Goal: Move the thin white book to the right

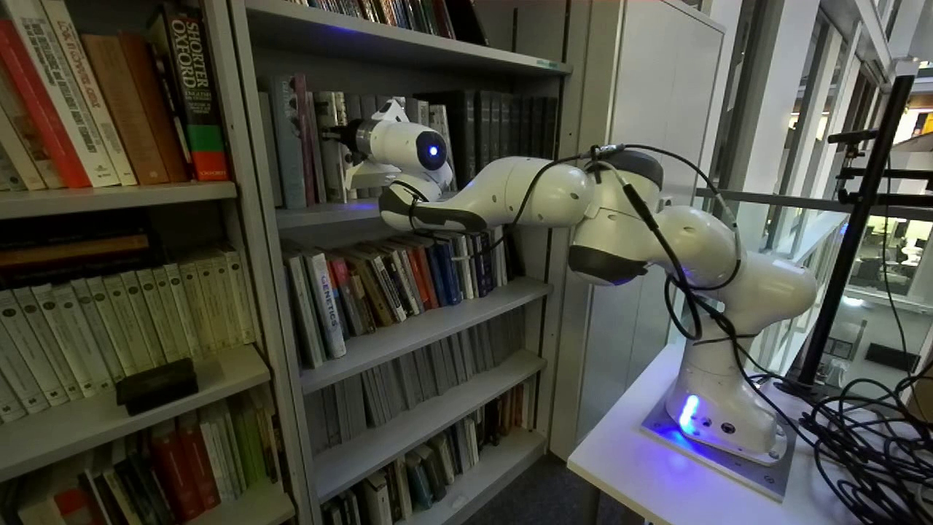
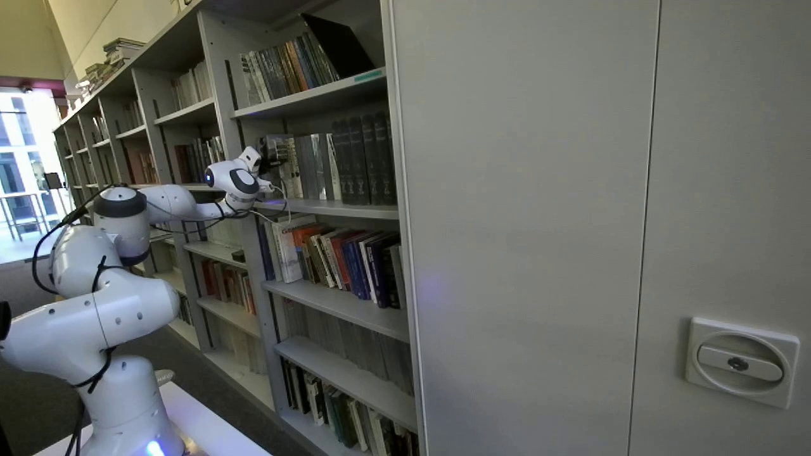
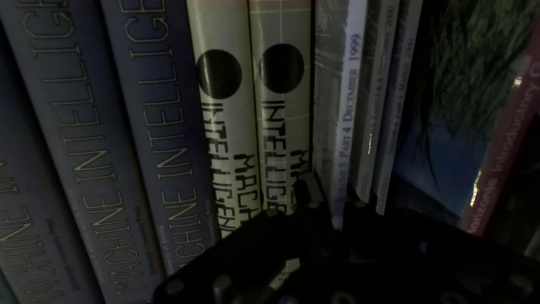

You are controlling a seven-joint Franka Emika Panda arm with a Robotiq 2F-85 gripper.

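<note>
Since the hand (image 3: 334, 196) is pinching the thin white book (image 3: 350, 105), I'd guess we're at the shifting step. Pale volume (image 3: 282, 109) one side of the hand, thin grey spine (image 3: 378, 105) the other, so next probably calls for a gentle slide right, then letting go.

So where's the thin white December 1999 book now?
In the wrist view, the thin white book is just right of centre, held in the gripper, with a cream spine to its left and another thin spine to its right.
</note>
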